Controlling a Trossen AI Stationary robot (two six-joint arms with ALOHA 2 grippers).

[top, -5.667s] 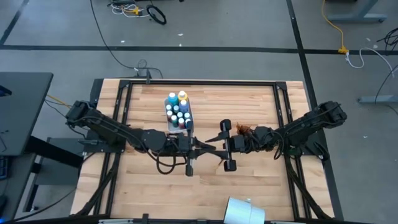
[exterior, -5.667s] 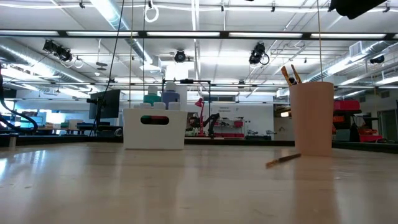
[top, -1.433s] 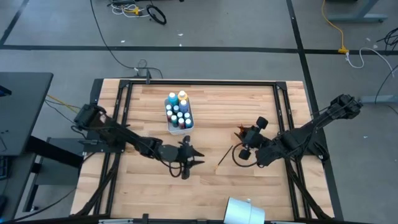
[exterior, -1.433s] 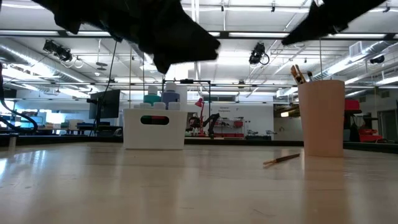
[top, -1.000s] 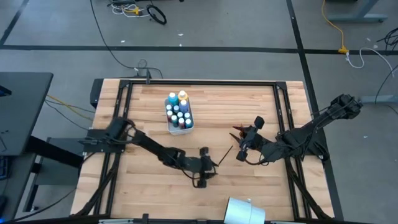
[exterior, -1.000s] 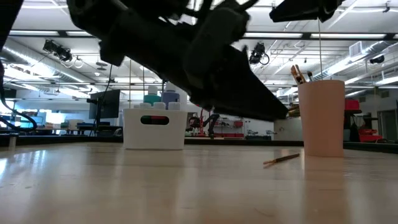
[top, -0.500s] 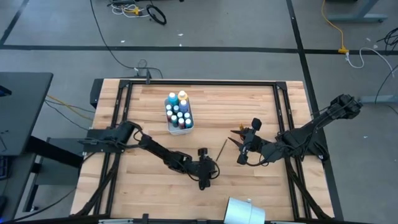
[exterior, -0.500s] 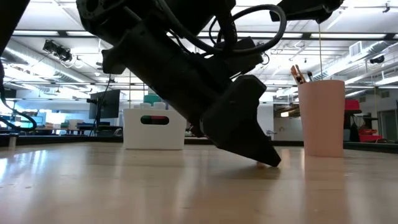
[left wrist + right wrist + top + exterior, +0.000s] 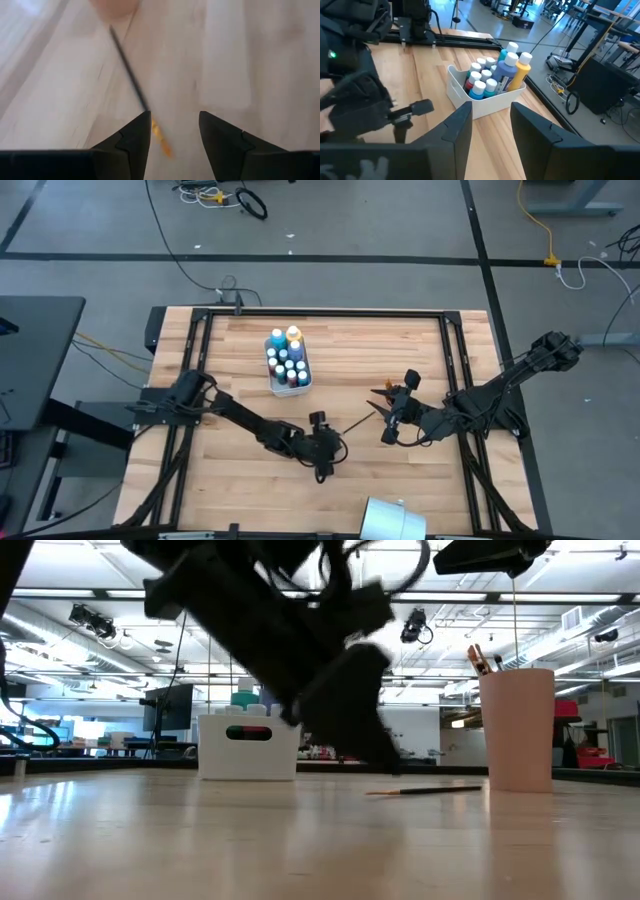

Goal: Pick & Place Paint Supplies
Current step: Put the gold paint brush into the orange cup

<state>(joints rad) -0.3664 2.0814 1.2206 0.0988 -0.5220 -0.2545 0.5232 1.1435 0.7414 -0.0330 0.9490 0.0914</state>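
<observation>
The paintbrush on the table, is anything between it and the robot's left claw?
Nothing visible is in the way. The paintbrush lies flat on the bare wooden table, and the left gripper is right at its near end with fingers open. Only bare wood shows between the fingers and the brush.

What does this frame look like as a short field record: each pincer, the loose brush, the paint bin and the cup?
left pincer: open, low over the table, straddling the loose brush without gripping it
right pincer: open, empty, raised at the table's right half, facing the bin
loose brush: lying flat on the wood between the two arms
white bin: upright, packed with paint bottles
cup: upright, brush ends sticking out of the top
table: bare wood around these items
</observation>
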